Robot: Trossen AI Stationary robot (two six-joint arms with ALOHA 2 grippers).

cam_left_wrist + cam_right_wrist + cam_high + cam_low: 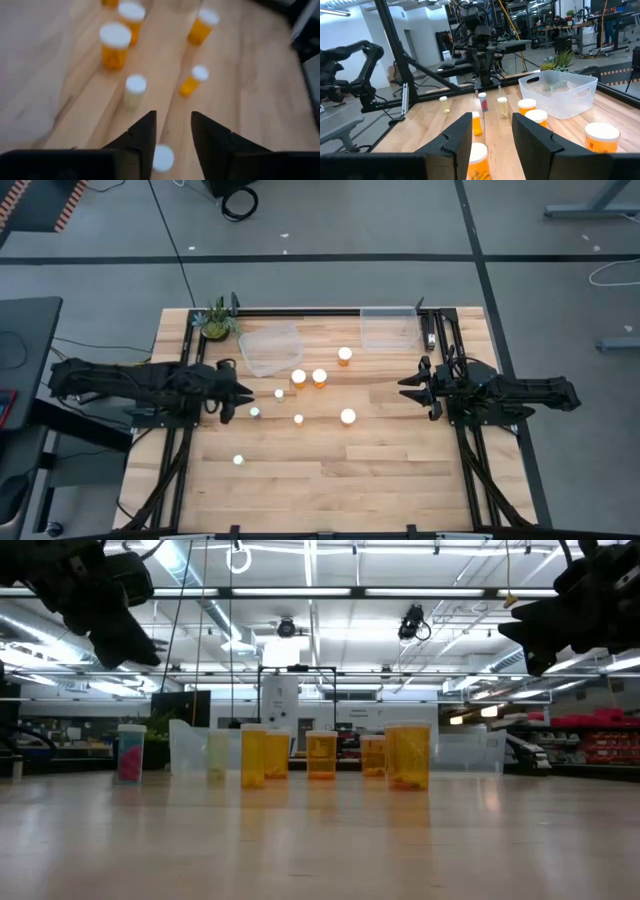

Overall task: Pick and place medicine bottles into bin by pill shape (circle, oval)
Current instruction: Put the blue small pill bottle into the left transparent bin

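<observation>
While the wooden table (350, 470) is being viewed from above, two clear bins are being shown at its far edge: one bin (270, 348) near the small green plant (216, 320), the other bin (388, 328) toward the right arm's side. The left gripper (243, 393) is being held above the table's left part; in its wrist view the fingers (144, 134) are being kept slightly apart, with a white-capped bottle (163, 158) showing below the gap and nothing being clamped. The right gripper (405, 385) is being held above the table's right part, well apart from the bottles, its fingers being kept partly open with nothing between them. The medicine bottles are being left standing on the table between the arms: four wide orange ones, at (298, 377), (320, 377), (345, 355) and (348, 417), and smaller narrow ones at (279, 393), (255, 412), (298, 419) and (238, 460). No bottle is being seen inside either bin.
</observation>
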